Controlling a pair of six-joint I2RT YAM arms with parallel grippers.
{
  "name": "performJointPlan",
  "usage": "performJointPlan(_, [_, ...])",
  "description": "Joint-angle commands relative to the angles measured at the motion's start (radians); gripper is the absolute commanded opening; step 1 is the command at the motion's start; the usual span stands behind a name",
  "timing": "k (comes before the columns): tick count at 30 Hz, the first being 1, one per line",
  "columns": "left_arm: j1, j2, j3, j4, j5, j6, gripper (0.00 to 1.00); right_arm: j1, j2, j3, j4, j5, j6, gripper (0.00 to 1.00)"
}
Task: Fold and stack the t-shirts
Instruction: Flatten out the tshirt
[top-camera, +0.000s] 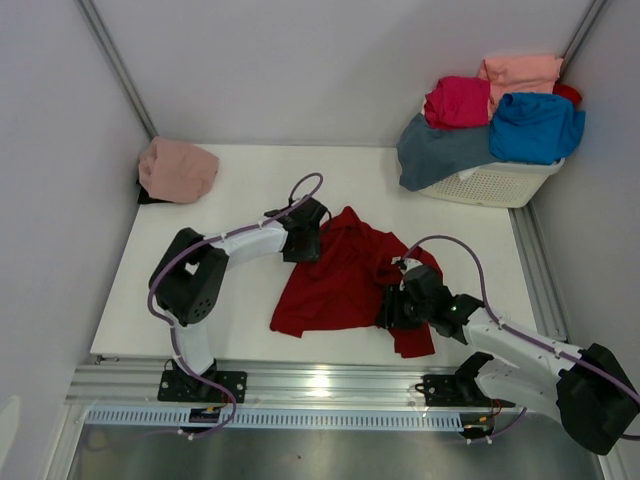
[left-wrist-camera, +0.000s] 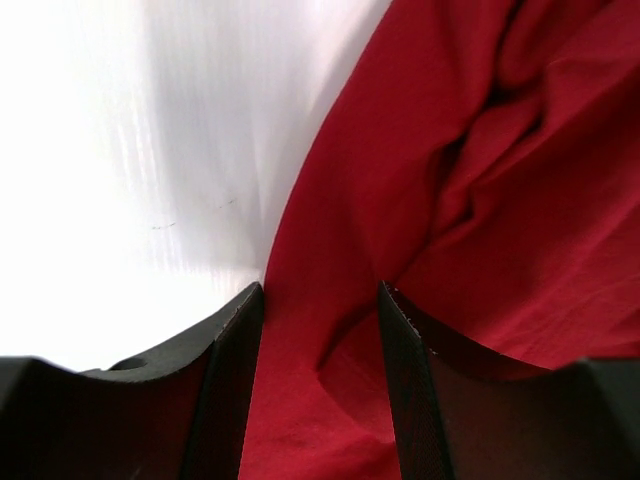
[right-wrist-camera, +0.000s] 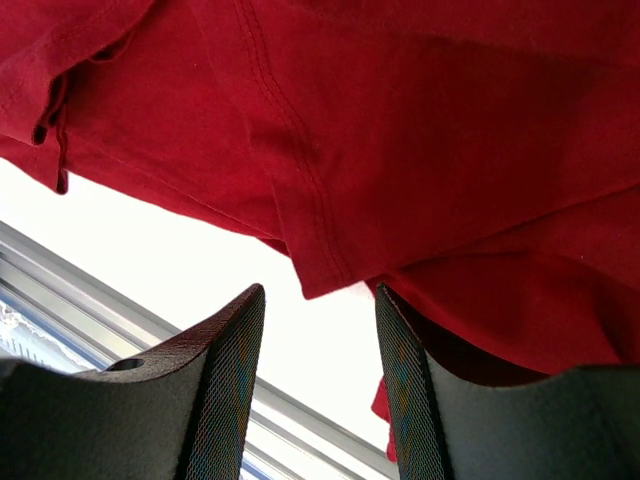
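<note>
Fingers (left-wrist-camera: 225, 380) of left gripper (left-wrist-camera: 320, 295) stand apart, red cloth lying loose between them, nothing pinched. Right gripper (right-wrist-camera: 320, 295) likewise spread, a hem hanging just ahead of its tips.

Dark red t-shirt (top-camera: 335, 275) lies crumpled mid-table (top-camera: 250, 170), left gripper at its far-left edge, right gripper at its near-right corner.

Progress, judged: early. Red shirt not yet flattened or folded. Seemingly a stack at the far-left corner, dusty pink on black.

Count: at least seven t-shirts.
- One dark red, on the table.
- One dusty pink (top-camera: 178, 168), bundled at the far-left corner; cannot tell if folded.
- Five heaped in the one white basket (top-camera: 500, 185): magenta (top-camera: 457, 100), salmon (top-camera: 520, 70), bright blue (top-camera: 535, 125), slate grey-blue (top-camera: 440, 150), red.
</note>
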Motion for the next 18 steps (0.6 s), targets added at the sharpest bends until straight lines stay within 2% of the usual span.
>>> performJointPlan(1, [0.004, -0.019, 0.05, 0.008, 0.011, 0.014, 0.53, 0.004, 0.005, 0.006, 0.048, 0.0, -0.018, 0.52])
performJointPlan(7, [0.004, -0.055, 0.059, 0.026, 0.039, 0.028, 0.53, 0.006, 0.043, 0.007, 0.083, -0.009, -0.019, 0.52])
performJointPlan(18, [0.006, -0.015, 0.036, 0.087, 0.143, 0.025, 0.52, 0.004, 0.082, 0.012, 0.105, -0.015, -0.018, 0.51])
